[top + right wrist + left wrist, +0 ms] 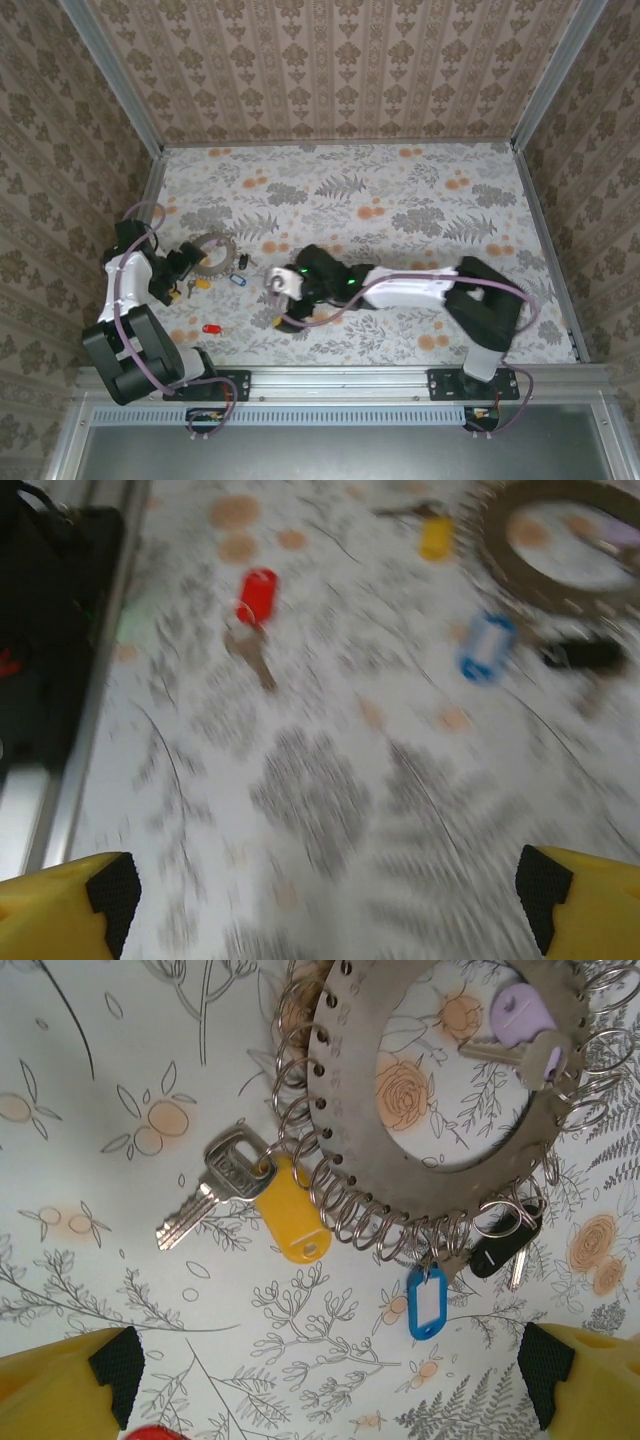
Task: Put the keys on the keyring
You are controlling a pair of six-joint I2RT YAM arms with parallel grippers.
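Left gripper [325, 1390] wide open at lower edge of frame, holding nothing, over table [80, 1160]. Keyring [345, 1130] flat at upper centre, with yellow-tagged key [215, 1185], blue tag [427, 1303], black key [497, 1250] and purple key [520, 1015] at its small rings. Right gripper [325, 905] open too; red key [255, 595] loose at upper left, apart from keyring.

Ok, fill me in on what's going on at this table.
Two robot arms are putting keys onto the keyring, a flat metal ring edged with small loops. A yellow-tagged key, a blue tag, a black key and a purple key appear hooked on already. A red key lies loose on the table. The left claw hangs open over the ring's edge; the right claw is open and empty.
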